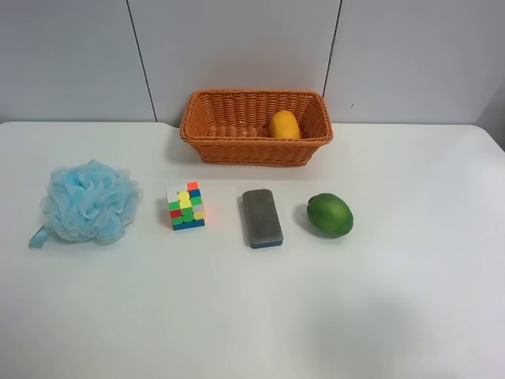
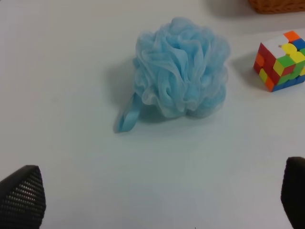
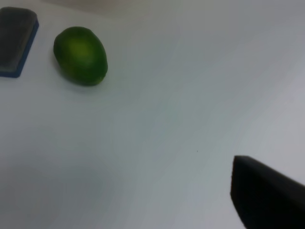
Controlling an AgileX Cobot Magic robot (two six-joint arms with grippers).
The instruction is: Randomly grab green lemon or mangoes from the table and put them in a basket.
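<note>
The green lemon (image 1: 330, 214) lies on the white table (image 1: 410, 300), to the right of a grey eraser block. It also shows in the right wrist view (image 3: 81, 56), far from the one black finger (image 3: 267, 195) of my right gripper that is in view. The mango (image 1: 284, 125) lies inside the orange-brown wicker basket (image 1: 237, 146) at the back of the table. My left gripper (image 2: 157, 191) is open and empty, and hovers over the table near a blue bath pouf. Neither arm shows in the exterior high view.
A blue bath pouf (image 1: 88, 202) (image 2: 181, 74) sits at the exterior high view's left. A colour cube (image 1: 185, 205) (image 2: 281, 59) and a grey eraser block (image 1: 261, 217) (image 3: 15, 40) lie between it and the lemon.
</note>
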